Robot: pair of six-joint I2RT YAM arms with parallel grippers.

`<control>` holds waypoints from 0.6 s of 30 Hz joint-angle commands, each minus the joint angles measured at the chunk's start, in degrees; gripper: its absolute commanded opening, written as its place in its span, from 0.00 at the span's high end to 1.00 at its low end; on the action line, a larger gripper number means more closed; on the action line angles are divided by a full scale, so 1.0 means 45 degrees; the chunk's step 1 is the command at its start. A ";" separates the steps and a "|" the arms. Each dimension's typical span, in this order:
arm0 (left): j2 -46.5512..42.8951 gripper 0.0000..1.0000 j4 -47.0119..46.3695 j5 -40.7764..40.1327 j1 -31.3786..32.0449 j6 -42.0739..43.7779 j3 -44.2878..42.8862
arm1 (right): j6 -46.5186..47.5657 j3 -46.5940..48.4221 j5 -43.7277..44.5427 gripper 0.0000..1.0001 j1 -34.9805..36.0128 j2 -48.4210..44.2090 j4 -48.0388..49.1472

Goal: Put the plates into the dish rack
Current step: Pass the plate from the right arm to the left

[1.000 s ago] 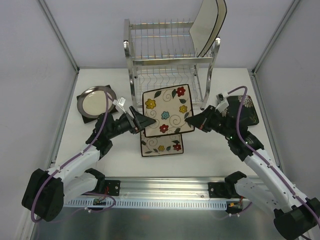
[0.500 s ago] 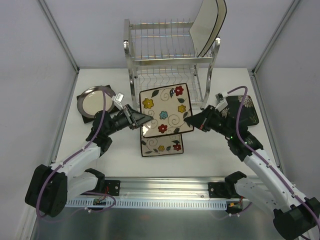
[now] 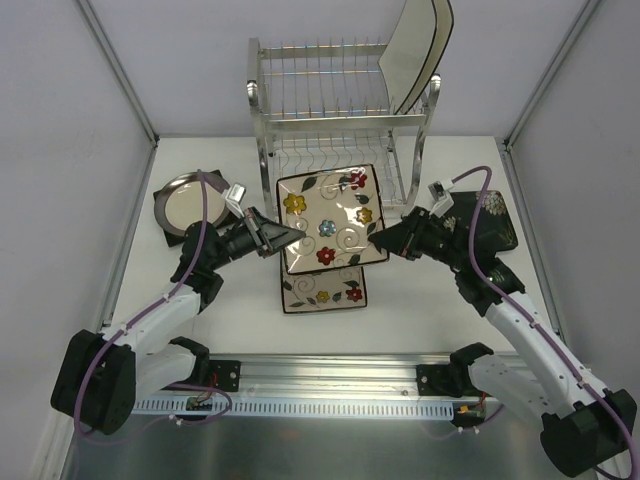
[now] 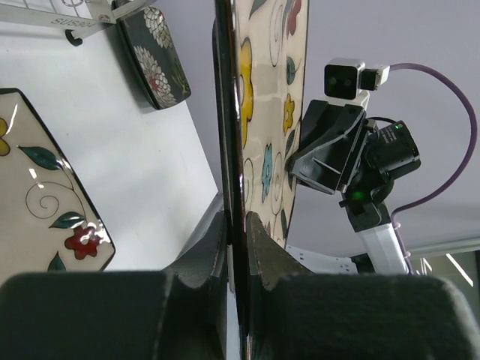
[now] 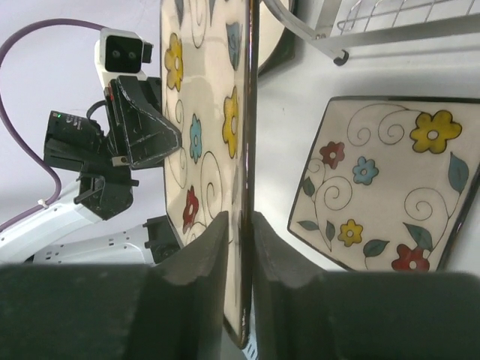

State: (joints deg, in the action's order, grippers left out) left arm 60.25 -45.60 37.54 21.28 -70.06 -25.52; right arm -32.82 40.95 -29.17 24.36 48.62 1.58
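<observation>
Above desk (image 3: 420, 310), before dish rack (image 3: 340, 120), top view: flowered plate (image 3: 330, 220) held tilted between left end effector (image 3: 286, 240) and right end effector (image 3: 377, 239). Second flowered plate (image 3: 323, 288) lies flat beneath. White plate (image 3: 410, 55) stands in upper tier.
Left wrist: end effector clamped on plate's dark rim.
Right wrist: end effector opening around opposite rim.

dish rack (image 3: 335, 118) blocks 12 o'clock, raised floral plate (image 3: 328, 218) fronting its lower tier, white plate (image 3: 410, 60) at upper tier's right end, left slots open, flat floral plate (image 3: 325, 288) 6 o'clock, round plate (image 3: 190, 200) 9, dark flowered plate (image 3: 497, 225) 3
</observation>
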 commanded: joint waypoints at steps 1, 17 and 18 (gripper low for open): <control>-0.0634 1.00 -0.2383 0.0505 -0.0021 -0.0210 -0.0424 | 0.0594 0.1095 -0.1212 0.77 -0.0237 0.0327 0.1015; -0.1103 1.00 -0.3596 0.1189 -0.0021 -0.0837 -0.0443 | 0.0985 0.2345 -0.2541 0.65 -0.0452 0.2124 0.1073; -0.1142 1.00 -0.3596 0.1189 -0.0021 -0.0779 -0.0423 | 0.0946 0.2404 -0.2580 0.65 -0.0452 0.2183 0.1093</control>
State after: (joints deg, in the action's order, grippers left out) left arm 58.81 -47.70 41.54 21.15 -72.44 -25.41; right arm -29.45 48.71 -38.22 22.87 57.76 2.87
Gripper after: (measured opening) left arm 0.058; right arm 0.349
